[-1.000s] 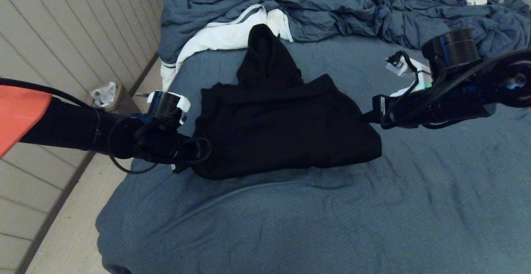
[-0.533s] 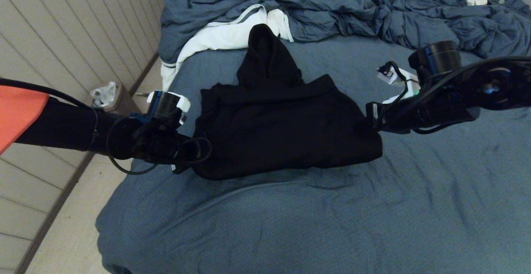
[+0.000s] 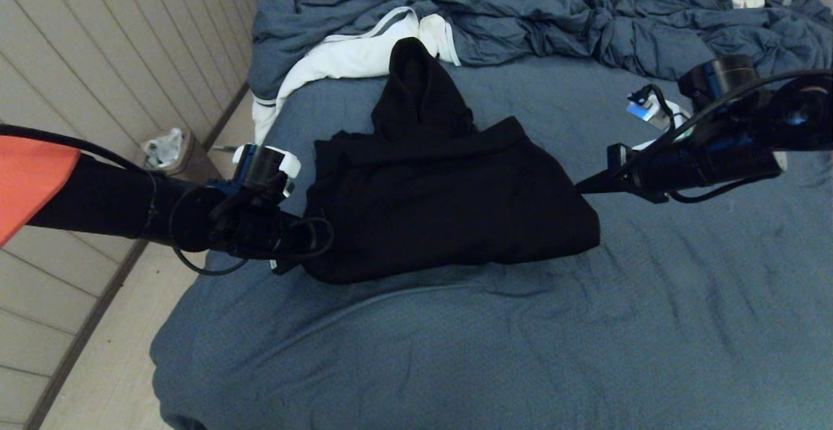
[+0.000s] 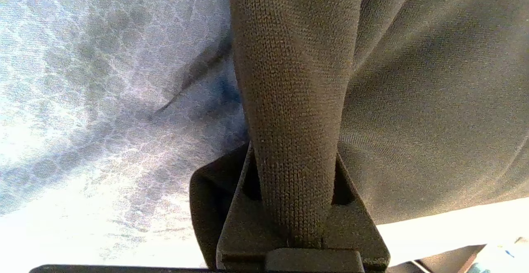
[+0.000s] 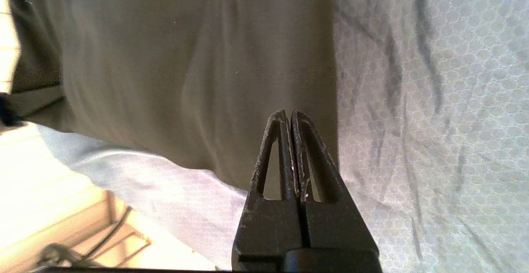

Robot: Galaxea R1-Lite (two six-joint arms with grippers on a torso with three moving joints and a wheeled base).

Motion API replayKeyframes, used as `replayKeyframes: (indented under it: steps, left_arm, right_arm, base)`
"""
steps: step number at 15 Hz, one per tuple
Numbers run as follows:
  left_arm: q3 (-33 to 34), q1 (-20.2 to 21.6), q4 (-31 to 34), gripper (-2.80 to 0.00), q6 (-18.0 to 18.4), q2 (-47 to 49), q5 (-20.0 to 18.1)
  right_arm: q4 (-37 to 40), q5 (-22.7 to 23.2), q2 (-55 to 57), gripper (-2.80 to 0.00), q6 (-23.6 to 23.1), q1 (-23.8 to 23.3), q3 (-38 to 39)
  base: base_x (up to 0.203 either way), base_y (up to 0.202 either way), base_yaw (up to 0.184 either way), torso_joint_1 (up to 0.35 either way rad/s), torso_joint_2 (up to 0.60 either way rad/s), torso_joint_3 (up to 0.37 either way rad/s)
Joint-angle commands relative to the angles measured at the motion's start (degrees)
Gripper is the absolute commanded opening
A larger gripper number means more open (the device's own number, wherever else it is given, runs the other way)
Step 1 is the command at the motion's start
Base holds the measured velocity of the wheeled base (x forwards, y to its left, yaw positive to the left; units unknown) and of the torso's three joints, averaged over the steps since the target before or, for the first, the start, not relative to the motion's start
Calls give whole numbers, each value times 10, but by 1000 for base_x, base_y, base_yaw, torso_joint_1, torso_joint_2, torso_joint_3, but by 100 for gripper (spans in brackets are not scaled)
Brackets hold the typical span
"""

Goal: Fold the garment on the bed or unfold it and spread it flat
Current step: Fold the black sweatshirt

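The black hoodie [image 3: 442, 202] lies folded into a compact block on the blue-grey bed [image 3: 586, 339], its pointed hood [image 3: 416, 92] toward the far side. My left gripper [image 3: 306, 248] is at the hoodie's left edge, shut on a raised fold of black cloth [image 4: 293, 79] that runs between its jaws. My right gripper [image 3: 581, 188] hovers at the hoodie's right edge with its fingertips [image 5: 285, 118] pressed together and nothing between them. In the right wrist view the hoodie [image 5: 186, 66] lies just past the tips, beside the bare sheet [image 5: 434, 120].
A rumpled blue-grey comforter [image 3: 520, 7] is piled along the far side of the bed. A white cloth with a dark stripe [image 3: 351, 59] lies beside the hood. A small bin [image 3: 166, 150] stands on the floor past the bed's left edge.
The right arm dipped toward the hoodie's right edge and is still there. The left arm and the hoodie have stayed in place.
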Motion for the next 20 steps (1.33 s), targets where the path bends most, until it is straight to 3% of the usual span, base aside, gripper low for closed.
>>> replayKeyframes:
  steps: [1,2,3,8,12,20]
  left_arm:
    - [-1,-1,0,-280,-2,3,-1]
    - [-1,0,0,-280,-2,2,-1]
    - [-1,-1,0,-280,-2,2,0]
    - [-2,-1,0,-280,-2,4,0]
    - [-2,-1,0,-280,-2,5,0]
    - [-2,-1,0,-280,-7,7,-1]
  right_arm:
    - [3,5,11,-280,1,-6,-5]
    - [3,5,9,-280,0,-6,-4]
    - [4,6,8,0,-1,-7,-5]
    - [6,3,-3,0,-14,-16,4]
    - [31,3,26,0,-52,-14,9]
    - [25,6,112,0,-25,46,10]
  base:
    - [0,0,0,0,0,0]
    - [0,0,0,0,0,0]
    - [0,0,0,0,0,0]
    - [0,0,0,0,0,0]
    - [0,0,0,0,0,0]
    - [0,0,0,0,0,0]
